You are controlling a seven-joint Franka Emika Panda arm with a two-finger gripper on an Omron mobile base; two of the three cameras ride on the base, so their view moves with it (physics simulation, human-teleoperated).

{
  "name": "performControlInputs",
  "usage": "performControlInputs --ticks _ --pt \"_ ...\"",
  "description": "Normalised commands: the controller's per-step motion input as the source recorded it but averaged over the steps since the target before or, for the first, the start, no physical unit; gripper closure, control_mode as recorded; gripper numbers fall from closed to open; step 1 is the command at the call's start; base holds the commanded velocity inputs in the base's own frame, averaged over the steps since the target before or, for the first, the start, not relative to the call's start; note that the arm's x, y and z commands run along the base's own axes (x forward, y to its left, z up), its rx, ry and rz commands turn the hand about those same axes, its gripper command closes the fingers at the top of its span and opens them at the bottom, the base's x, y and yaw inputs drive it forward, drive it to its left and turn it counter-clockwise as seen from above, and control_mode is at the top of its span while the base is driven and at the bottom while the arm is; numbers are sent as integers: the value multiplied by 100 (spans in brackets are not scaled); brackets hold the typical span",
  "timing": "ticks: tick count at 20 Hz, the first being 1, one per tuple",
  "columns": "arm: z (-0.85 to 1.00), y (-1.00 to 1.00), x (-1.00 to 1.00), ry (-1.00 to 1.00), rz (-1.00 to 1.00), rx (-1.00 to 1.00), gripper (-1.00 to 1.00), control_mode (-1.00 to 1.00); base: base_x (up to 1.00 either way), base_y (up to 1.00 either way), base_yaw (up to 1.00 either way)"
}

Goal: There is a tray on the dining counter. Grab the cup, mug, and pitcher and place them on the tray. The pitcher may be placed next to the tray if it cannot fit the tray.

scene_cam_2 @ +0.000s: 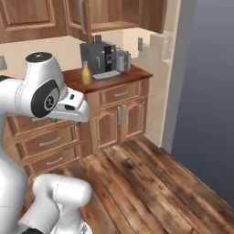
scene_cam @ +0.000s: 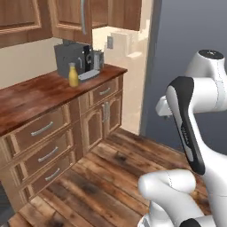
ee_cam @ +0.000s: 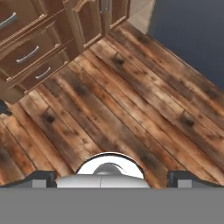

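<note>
The pitcher (scene_cam: pixel 73 75) stands on the wood counter (scene_cam: pixel 35 95) just beside the grey coffee machine (scene_cam: pixel 71 57), well apart from the arm. The gripper (ee_cam: pixel 113 177) points at the plank floor (ee_cam: pixel 131 105), fingers spread wide and empty. The approach seems barely begun; next the base likely must drive toward that machine.

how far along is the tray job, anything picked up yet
Nothing looks done. The pitcher stands on the wood counter beside the coffee machine, untouched. The tool is open with nothing in it, pointing down at the plank floor, away from that counter. Left: fetching the pitcher, cup and mug and setting them on the tray.
</note>
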Motion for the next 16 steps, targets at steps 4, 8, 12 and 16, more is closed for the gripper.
performControlInputs --ticks 4,8,12,16 --pt "0 0 0 0 0 0 -100 100 100 -32 67" --pt "0 0 0 0 0 0 -100 100 100 -40 64" --pt "0 0 0 0 0 0 -100 100 100 -76 58" --pt "0 0 0 0 0 0 -100 100 85 -100 43"
